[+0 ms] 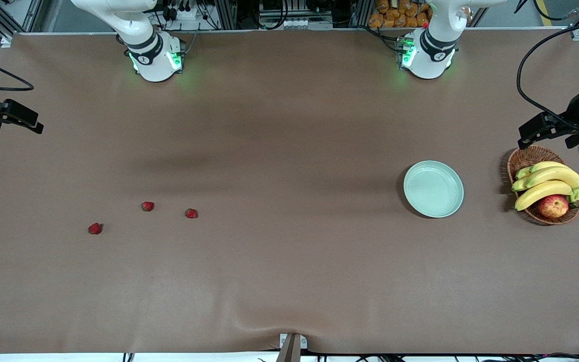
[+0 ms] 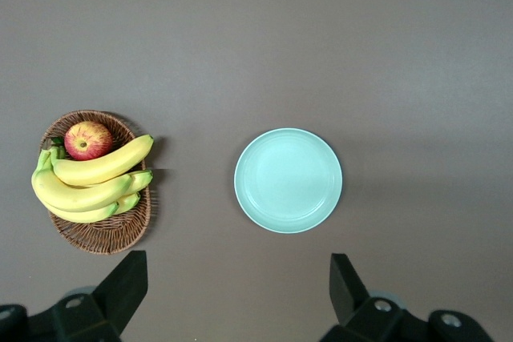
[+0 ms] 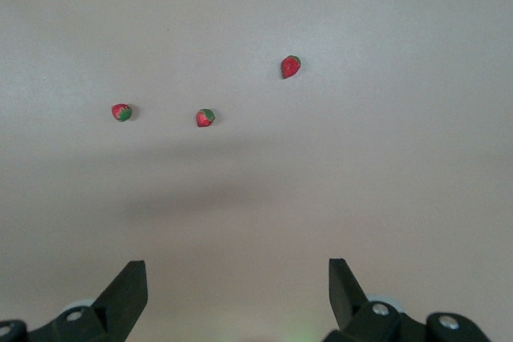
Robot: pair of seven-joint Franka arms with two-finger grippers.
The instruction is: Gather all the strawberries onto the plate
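Brown cloth covered the whole table (image 1: 289, 281), and most of it lay bare. Toward the left arm's end, a brown wicker basket (image 1: 524, 160) was seen holding a bunch of bananas (image 1: 546, 184) and a red-yellow apple (image 1: 553, 206). Just beside the basket, but apart from it, the pale mint-green plate (image 1: 433, 189) was seen with nothing in it. No object stood between the plate and the berries; only open cloth separated them.

Both arms were held high at the ends of the table. The left gripper (image 2: 237, 298) was raised over the cloth by the basket and plate, its fingers (image 2: 124, 282) spread wide with nothing between them. The right gripper (image 3: 237, 298) was raised at the right arm's end, its fingers (image 3: 127, 287) likewise spread wide and empty.

Three strawberries were found on the cloth toward the right arm's end, well apart from the plate. The first strawberry (image 1: 95, 229) lay nearest the front camera and closest to the right arm's end; the second strawberry (image 1: 148, 206) and the third strawberry (image 1: 191, 213) lay near each other, farther toward the middle. All three appeared in the right wrist view, well clear of that gripper.
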